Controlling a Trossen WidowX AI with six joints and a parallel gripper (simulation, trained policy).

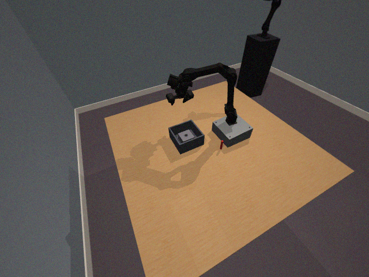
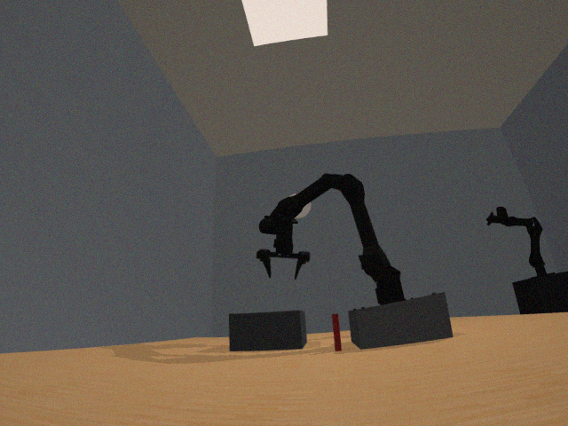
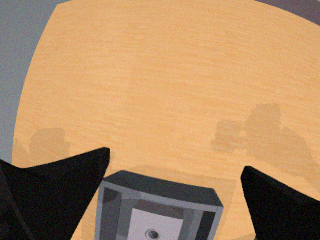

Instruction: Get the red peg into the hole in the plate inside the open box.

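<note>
1. Wood-grain tabletop [image 1: 226, 190] [image 2: 284, 390] [image 3: 150, 75] is spreading across the centre of the top view, blue-grey walls behind.
2. Gripper [image 1: 181, 100] [image 2: 282, 278] [image 3: 178, 165] is hanging left of centre in the exterior view, pointing down — fingers wide apart, nothing between them.
3. Red peg [image 1: 221, 145] [image 2: 336, 333] is standing on the tabletop, right of centre in the top view — outside the box, near the arm's base [image 1: 244, 124] [image 2: 403, 323].
4. Open box [image 1: 192, 148] [image 2: 266, 331] [image 3: 167, 187] is sitting near the centre of the top view; at the wrist view's bottom edge it's showing between the fingertips, below them.
5. Pale plate [image 1: 182, 137] [image 3: 169, 225] is lying inside, its hole visible.
</note>
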